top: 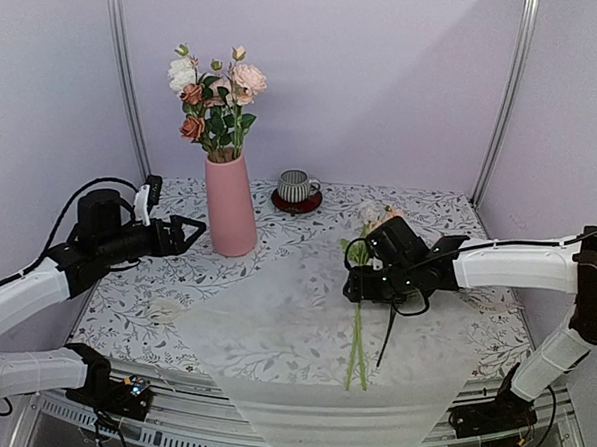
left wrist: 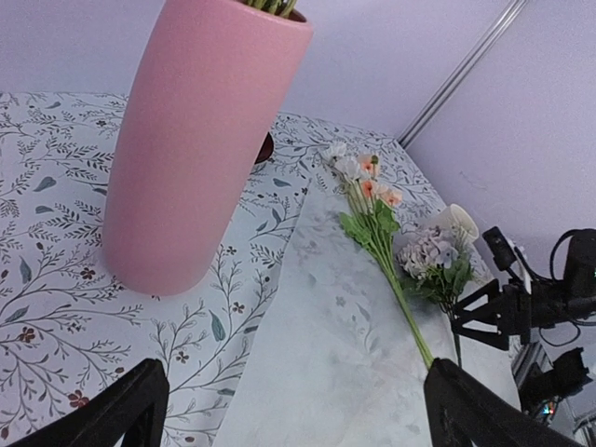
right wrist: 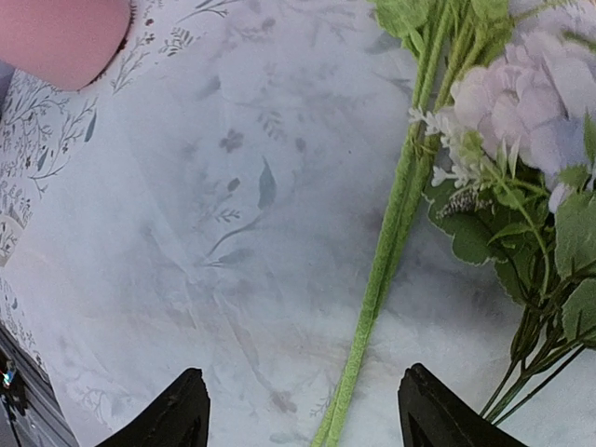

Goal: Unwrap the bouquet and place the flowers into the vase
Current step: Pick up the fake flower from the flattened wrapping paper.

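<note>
The pink vase (top: 229,205) (left wrist: 191,149) stands at the back left with several pink, peach and white flowers (top: 217,89) in it. The bouquet lies unwrapped: its translucent paper (top: 272,342) (left wrist: 345,345) (right wrist: 186,233) is spread flat on the table. On it lie loose flowers, with green stems (top: 357,347) (right wrist: 391,242), small peach and white blooms (left wrist: 372,191) and a lavender bloom (left wrist: 433,253) (right wrist: 521,98). My right gripper (top: 354,278) (right wrist: 303,391) hangs low over the stems, jaws apart on either side of them, not touching. My left gripper (top: 196,226) (left wrist: 296,372) is open and empty beside the vase.
A grey striped mug (top: 297,187) on a dark red saucer stands behind the paper. A cream mug (left wrist: 456,222) lies past the loose flowers. Metal frame posts (top: 126,74) rise at both back corners. The paper overhangs the table's near edge.
</note>
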`<state>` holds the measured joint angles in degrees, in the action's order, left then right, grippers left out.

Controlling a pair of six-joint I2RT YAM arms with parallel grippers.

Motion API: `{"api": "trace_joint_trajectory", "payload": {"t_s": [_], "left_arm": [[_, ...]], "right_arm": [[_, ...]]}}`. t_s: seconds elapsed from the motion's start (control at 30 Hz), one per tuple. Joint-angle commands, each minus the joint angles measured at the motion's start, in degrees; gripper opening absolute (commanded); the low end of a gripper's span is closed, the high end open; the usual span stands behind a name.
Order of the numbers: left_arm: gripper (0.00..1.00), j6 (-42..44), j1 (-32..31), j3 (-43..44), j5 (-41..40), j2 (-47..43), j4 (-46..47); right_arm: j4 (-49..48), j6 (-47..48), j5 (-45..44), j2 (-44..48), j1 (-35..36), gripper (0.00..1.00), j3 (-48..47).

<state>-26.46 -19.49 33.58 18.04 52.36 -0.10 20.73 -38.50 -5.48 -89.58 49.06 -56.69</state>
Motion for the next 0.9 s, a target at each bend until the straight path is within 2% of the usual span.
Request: {"api": "trace_joint_trajectory", "payload": {"t_s": [0.0,0.07,0.3,0.87], "left_arm": [[0.98,-0.54,0.29,-1.14,0.61,0.13,1.88],[0.98,-0.57,0.30,-1.46,0.95,0.51,1.92],[0.98,-1.50,0.32,-1.97,2.31,2.28,3.00],[0.98,-2.81,0.27,-1.84,2.89,3.72,4.10]], "right_arm": [[6.17,-3.39,0.60,-3.39,-0.06,0.67,-3.25],[7.72,-5.40,0.55,-4.63,-0.03,0.63,-3.67],[8.60,-8.66,2.07,-5.98,1.05,0.39,-2.04],[14.82,-11.01,0.73,-4.95,8.69,0.35,0.37]]}}
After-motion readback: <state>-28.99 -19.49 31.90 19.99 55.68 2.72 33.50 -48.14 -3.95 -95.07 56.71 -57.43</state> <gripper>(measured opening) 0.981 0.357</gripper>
